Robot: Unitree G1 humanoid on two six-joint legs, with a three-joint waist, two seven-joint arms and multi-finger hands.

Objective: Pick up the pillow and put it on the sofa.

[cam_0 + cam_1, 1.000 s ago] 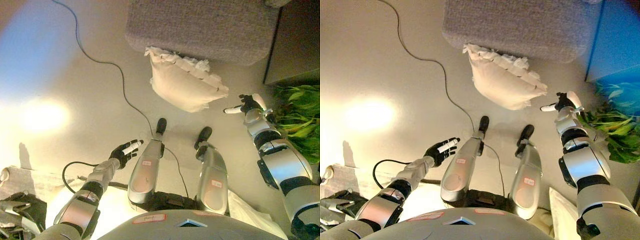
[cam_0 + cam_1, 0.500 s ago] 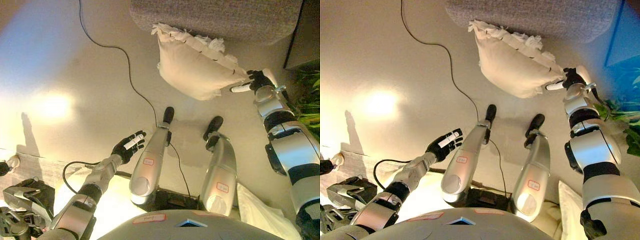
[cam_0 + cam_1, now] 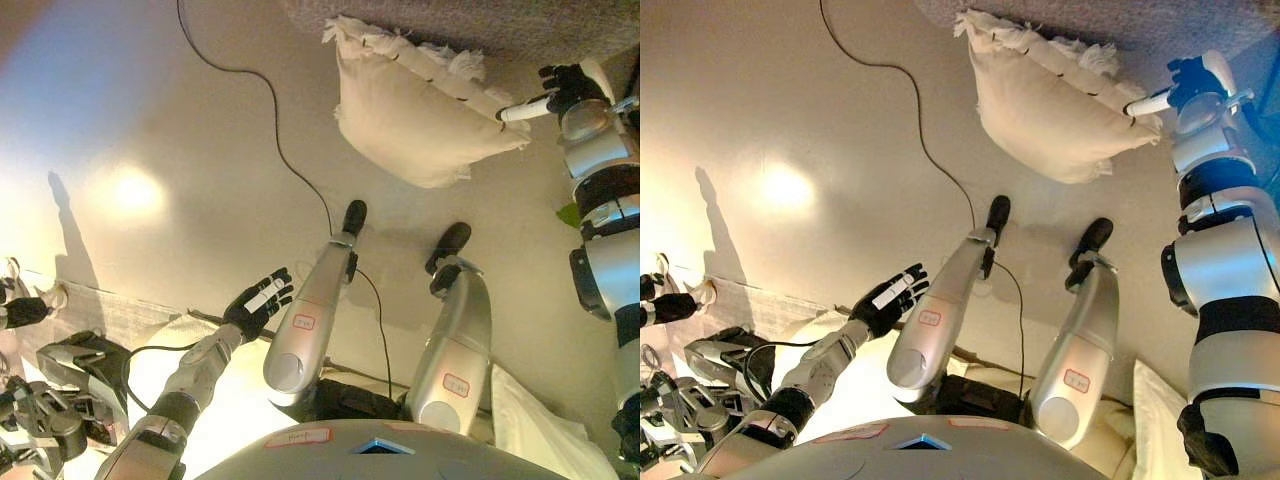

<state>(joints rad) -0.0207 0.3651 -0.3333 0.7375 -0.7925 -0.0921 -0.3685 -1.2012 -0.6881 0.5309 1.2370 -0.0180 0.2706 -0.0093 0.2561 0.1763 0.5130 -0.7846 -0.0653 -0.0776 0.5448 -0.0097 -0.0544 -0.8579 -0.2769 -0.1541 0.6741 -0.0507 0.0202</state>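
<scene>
Pillow [image 3: 420, 115] leans on the sofa [image 3: 500, 25]; right robot hand [image 3: 555, 90], fingers extended, touches its corner to begin grasping. Left robot hand [image 3: 258, 303] hangs open, idle.

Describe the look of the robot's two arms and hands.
Both arms are silver-grey shells split by black joint bands. The left hand is dark, with a white cover along one finger. The right hand is dark too, with one white finger and a pale rounded cover on its back. The right arm shows bulkier rounded segments with wide black rings; the left arm looks slimmer.
</scene>
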